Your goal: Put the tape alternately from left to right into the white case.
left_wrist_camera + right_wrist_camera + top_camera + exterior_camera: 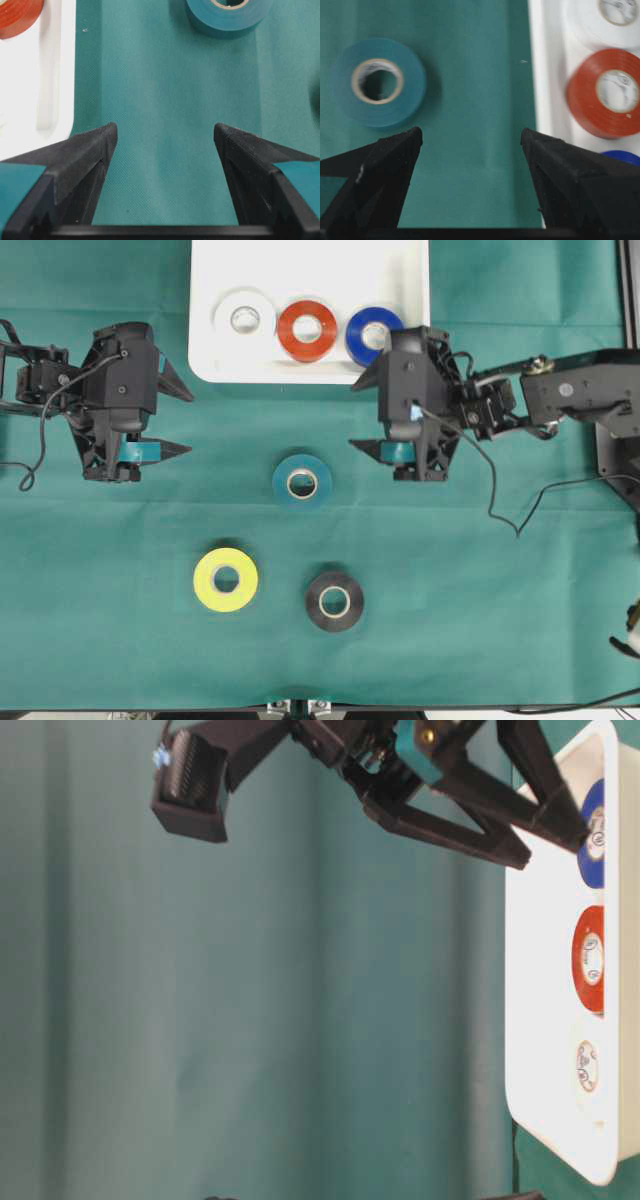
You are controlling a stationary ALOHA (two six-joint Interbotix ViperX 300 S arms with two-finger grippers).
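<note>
On the left the left gripper (176, 421) hangs over bare green cloth (120, 570) with its jaws spread wide and nothing between them. In the middle the white case (215, 365) at the top edge holds the white roll (244, 318), red-orange roll (308, 330) and blue roll (373, 335) in a row — below it the teal roll (302, 481), yellow roll (225, 580) and black roll (334, 601) lie flat on the cloth. On the right the right gripper (366, 416) — jaws also wide and empty — sits just beside the case's lower right corner, near the blue roll.
</note>
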